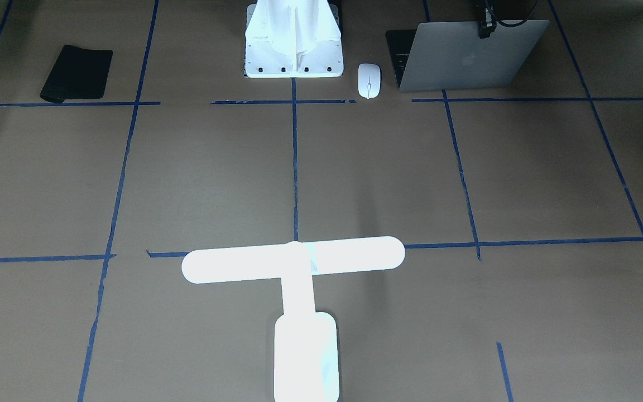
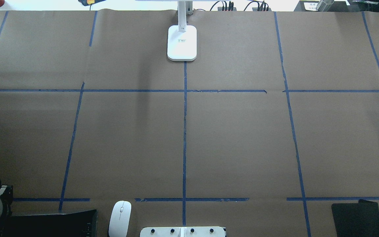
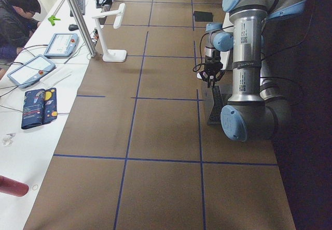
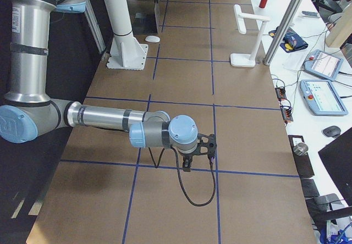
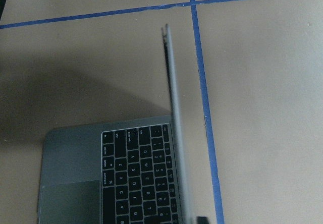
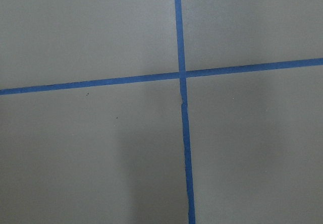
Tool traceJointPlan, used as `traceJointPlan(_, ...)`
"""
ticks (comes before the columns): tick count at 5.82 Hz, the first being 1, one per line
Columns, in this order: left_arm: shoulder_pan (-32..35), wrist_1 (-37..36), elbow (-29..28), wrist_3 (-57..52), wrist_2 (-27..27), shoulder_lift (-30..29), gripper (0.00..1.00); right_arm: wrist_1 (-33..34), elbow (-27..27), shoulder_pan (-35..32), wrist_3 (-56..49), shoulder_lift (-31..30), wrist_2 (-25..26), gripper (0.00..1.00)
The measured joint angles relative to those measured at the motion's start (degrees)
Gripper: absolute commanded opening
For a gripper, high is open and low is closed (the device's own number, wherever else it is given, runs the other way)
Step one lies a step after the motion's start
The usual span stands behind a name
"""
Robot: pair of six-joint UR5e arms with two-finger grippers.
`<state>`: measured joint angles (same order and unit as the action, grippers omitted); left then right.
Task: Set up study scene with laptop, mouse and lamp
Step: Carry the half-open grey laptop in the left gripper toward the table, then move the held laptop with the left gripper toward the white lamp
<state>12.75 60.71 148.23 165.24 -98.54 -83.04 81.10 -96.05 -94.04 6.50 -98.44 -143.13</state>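
The laptop (image 1: 466,58) stands open at the robot's left, with its grey lid facing the front camera. The left wrist view shows the lid edge-on (image 5: 174,128) beside the black keys. My left gripper (image 1: 485,30) sits on the lid's top edge, with one finger in front of the lid; it is still partly open, closing on it. The white mouse (image 1: 369,80) lies between the laptop and the pedestal. The glowing lamp (image 1: 293,260) stands at the far middle edge. My right gripper (image 4: 188,164) points down over a tape crossing; it is open.
A flat black mat (image 1: 77,73) lies near the robot's right. The white ribbed pedestal (image 1: 293,44) stands between the arms. Blue tape lines (image 2: 184,131) grid the brown table. An operator (image 3: 18,17) sits beside tablets past the lamp side.
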Motion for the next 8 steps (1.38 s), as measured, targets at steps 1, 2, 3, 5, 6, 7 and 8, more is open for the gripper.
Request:
traceJointPlan(1, 2.52, -0.04, 0.29, 0.07, -0.04, -0.03, 0.0, -0.02, -0.24, 0.0, 0.0, -0.02, -0.02, 1.0)
traceJointPlan(2, 5.61, -0.15, 0.49, -0.09, -0.07, -0.03, 0.0, 0.06, -0.5, 0.0, 0.03, -0.07, -0.04, 1.0)
traceJointPlan(3, 8.73, -0.79, 0.48, -1.19, -0.07, -0.36, 0.0, 0.1, -0.65, 0.0, 0.04, -0.08, -0.04, 1.0)
traceJointPlan(5, 17.84, -4.39, -0.25, -9.41, -0.15, -5.98, 0.0, -0.07, -0.77, 0.0, 0.0, -0.12, -0.07, 1.0)
traceJointPlan(6, 21.98, -6.45, -1.27, -13.73, -0.19, -10.39, 0.0, -0.1, -0.8, 0.02, 0.0, -0.13, -0.06, 1.0)
traceJointPlan(7, 25.17, -7.38, -3.87, -16.71, -0.2, -14.98, 0.0, -0.01, -0.99, 0.1, 0.0, -0.04, -0.02, 1.0)
traceJointPlan(8, 27.15, -7.74, -8.13, -17.99, -0.15, -19.56, 0.0, 0.07, -1.29, 0.11, 0.0, 0.07, -0.03, 1.0)
